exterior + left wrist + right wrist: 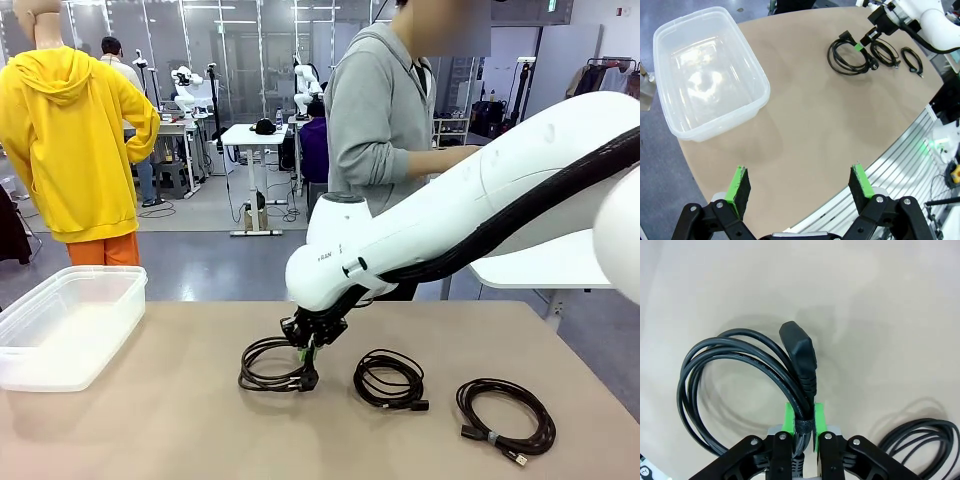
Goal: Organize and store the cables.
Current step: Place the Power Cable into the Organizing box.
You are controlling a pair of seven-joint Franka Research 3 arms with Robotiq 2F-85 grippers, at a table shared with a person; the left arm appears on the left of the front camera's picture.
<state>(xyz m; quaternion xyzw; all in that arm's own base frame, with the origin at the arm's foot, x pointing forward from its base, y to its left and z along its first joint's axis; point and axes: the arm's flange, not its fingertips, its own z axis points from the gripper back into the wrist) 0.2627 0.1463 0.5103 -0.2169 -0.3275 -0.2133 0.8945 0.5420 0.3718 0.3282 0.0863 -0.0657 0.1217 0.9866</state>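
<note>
Right gripper (308, 348) clamping shut on the largest coil (268, 368), well off to the right of the clear bin (60, 350).
Nothing is sitting in the bin, so storing is barely starting: this coil is lying nearest it, the middle coil (388, 380) farther out, the third coil (505, 420) farthest. Left gripper (802, 182) is hanging wide open, facing the bin.

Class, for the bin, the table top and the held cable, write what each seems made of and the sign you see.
The bin: likely clear plastic, slightly frosted and glossy; you can see through its walls. The table: smooth matte tan surface, perhaps laminate; no grain visible. The cable: black rubbery or plastic sheath, satin sheen, bending in soft loops.
</note>
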